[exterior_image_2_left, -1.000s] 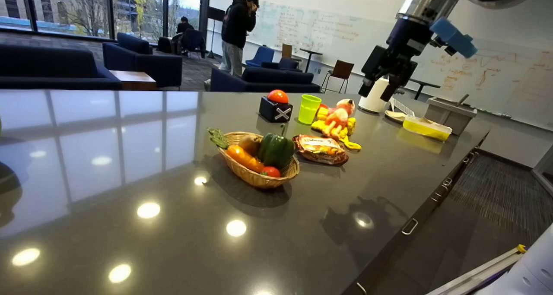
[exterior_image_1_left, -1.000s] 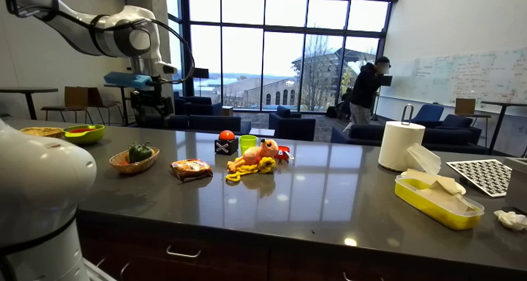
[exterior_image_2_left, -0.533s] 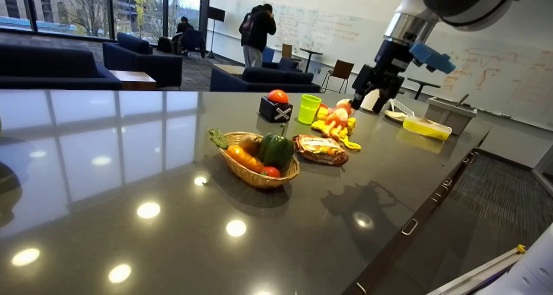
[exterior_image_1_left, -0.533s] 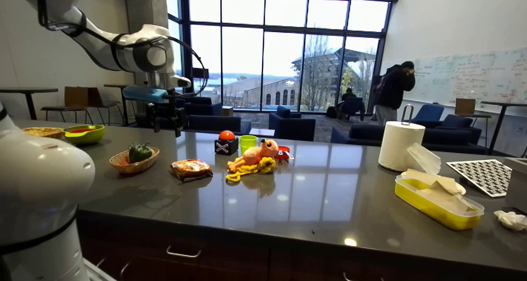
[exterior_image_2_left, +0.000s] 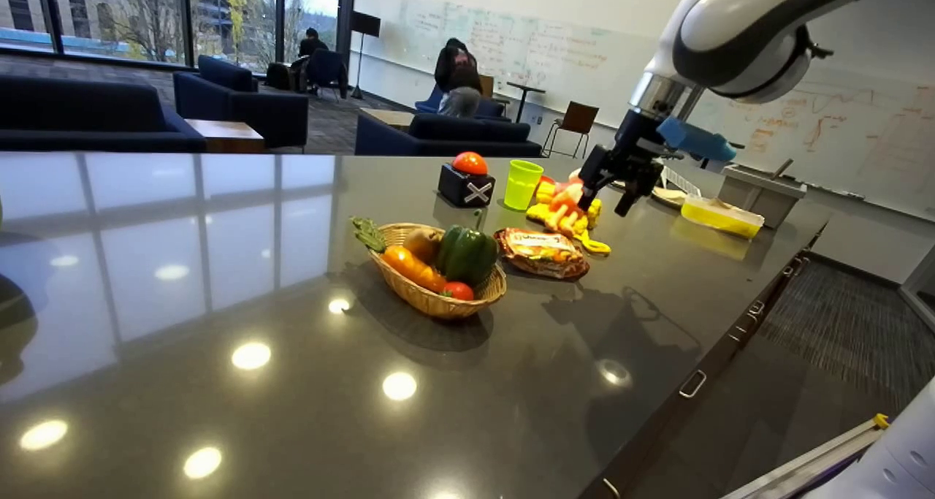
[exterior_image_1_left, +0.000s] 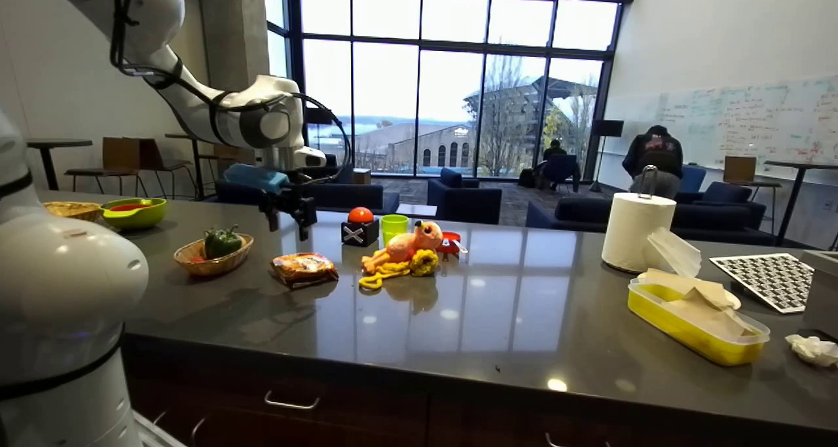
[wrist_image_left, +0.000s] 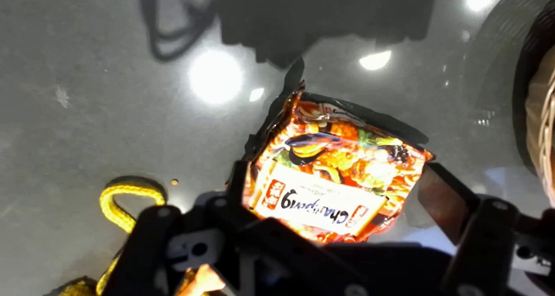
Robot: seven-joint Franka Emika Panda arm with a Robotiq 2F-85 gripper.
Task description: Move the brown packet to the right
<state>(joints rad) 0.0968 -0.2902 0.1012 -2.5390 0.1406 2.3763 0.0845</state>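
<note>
Lower than before, the Robotiq gripper point(exterior_image_2_left: 605, 205), wide-spread and empty, should descend squarely astride the Champong packet point(wrist_image_left: 336, 174), clear of the wicker basket point(wrist_image_left: 547, 122) at wrist-view three o'clock.

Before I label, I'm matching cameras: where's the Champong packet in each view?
In an exterior view: the Champong packet, left of centre, lower half.
In an exterior view: the packet, just right of centre.
Wrist view: the packet, right of centre, lettering upside down.
Shared landmark: yellow cord loop, right of the packet in both exterior views, left in wrist view.
</note>
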